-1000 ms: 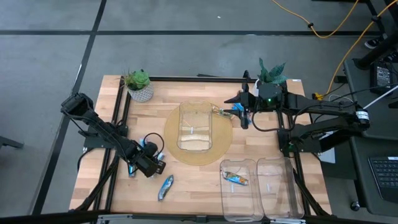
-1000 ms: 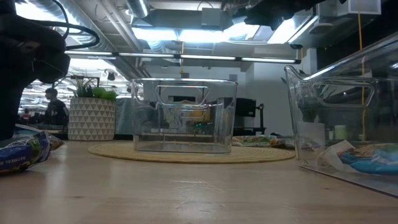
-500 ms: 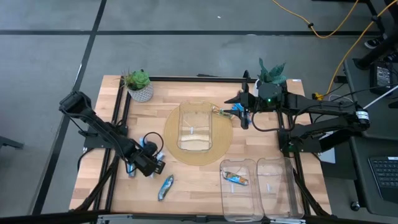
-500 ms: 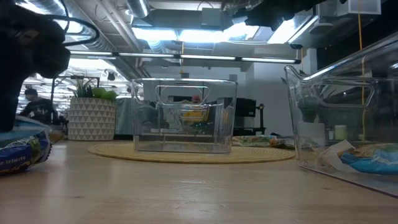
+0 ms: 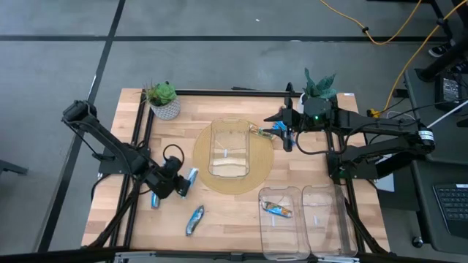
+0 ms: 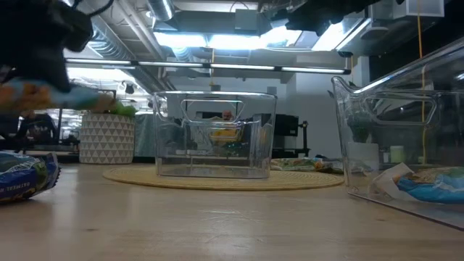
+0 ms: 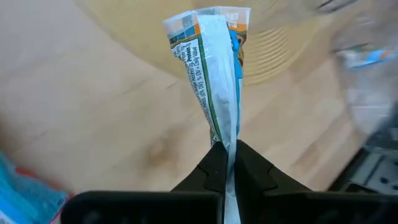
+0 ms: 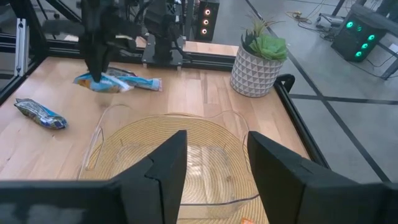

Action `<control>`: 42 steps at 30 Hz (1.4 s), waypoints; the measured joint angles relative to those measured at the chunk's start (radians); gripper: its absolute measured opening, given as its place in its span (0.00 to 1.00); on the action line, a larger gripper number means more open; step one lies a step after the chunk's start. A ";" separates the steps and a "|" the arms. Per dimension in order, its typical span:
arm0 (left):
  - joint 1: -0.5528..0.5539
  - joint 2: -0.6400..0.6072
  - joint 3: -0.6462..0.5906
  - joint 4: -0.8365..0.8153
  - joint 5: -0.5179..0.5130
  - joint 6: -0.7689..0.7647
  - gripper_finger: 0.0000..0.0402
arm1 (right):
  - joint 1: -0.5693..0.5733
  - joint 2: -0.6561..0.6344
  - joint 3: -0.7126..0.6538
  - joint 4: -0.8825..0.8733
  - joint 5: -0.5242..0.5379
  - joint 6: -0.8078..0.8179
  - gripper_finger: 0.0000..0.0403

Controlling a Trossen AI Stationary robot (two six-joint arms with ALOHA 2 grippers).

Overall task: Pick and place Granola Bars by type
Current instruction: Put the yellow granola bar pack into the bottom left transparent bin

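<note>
wooden table: round mat, plant pot, several bars.

Open wooden surface lies between the left end effector and the two clear plastic bins at the front. The tall clear tub on the round woven mat blocks the middle.
</note>
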State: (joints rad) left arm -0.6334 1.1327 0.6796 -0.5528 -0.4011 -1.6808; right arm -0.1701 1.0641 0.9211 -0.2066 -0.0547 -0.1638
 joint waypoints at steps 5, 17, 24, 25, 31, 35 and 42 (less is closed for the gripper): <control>0.000 -0.081 0.006 -0.001 -0.083 0.073 0.01 | 0.000 0.000 0.000 0.000 0.000 -0.001 0.43; 0.076 -0.221 0.136 0.002 -0.287 0.609 0.01 | 0.000 0.000 0.000 0.015 0.000 0.000 0.43; 0.201 -0.264 0.243 0.003 -0.252 0.907 0.01 | 0.000 0.000 0.000 0.037 0.000 0.036 0.43; 0.218 -0.268 0.257 0.003 -0.247 0.943 0.01 | 0.000 0.000 0.000 0.040 0.000 0.046 0.43; 0.313 -0.274 0.329 0.003 -0.186 1.129 0.01 | 0.000 0.000 0.000 0.057 0.000 0.086 0.43; 0.373 -0.273 0.343 0.003 -0.132 1.201 0.01 | 0.000 0.000 0.000 0.059 0.000 0.108 0.43; 0.468 -0.273 0.343 0.004 -0.046 1.272 0.01 | 0.000 0.000 0.000 0.078 -0.002 0.109 0.43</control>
State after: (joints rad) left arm -0.1656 0.8597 1.0222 -0.5489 -0.4468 -0.4089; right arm -0.1696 1.0645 0.9211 -0.1291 -0.0563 -0.0551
